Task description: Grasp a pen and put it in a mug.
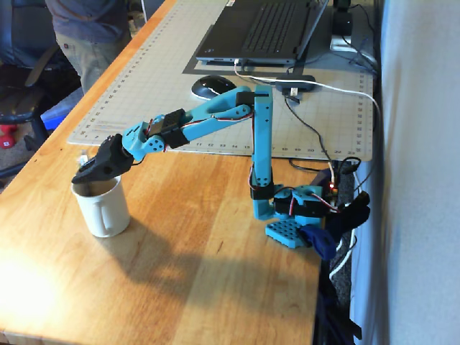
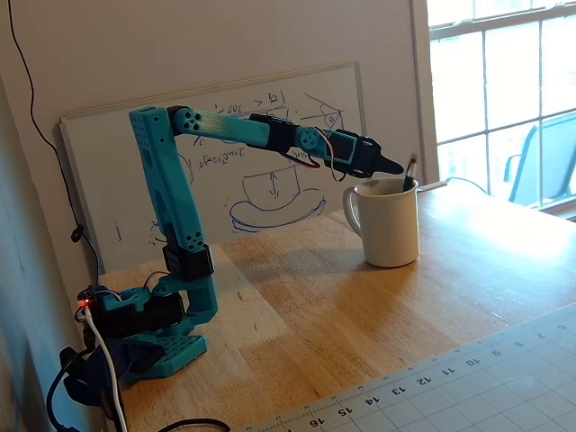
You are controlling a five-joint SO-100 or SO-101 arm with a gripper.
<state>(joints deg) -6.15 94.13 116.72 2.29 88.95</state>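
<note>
Fixed views show the pen point(image 2: 410, 173) inside the mug point(image 2: 389, 223) — my hand point(image 2: 392, 168) looks spread; I move slowly, straight down.
</note>
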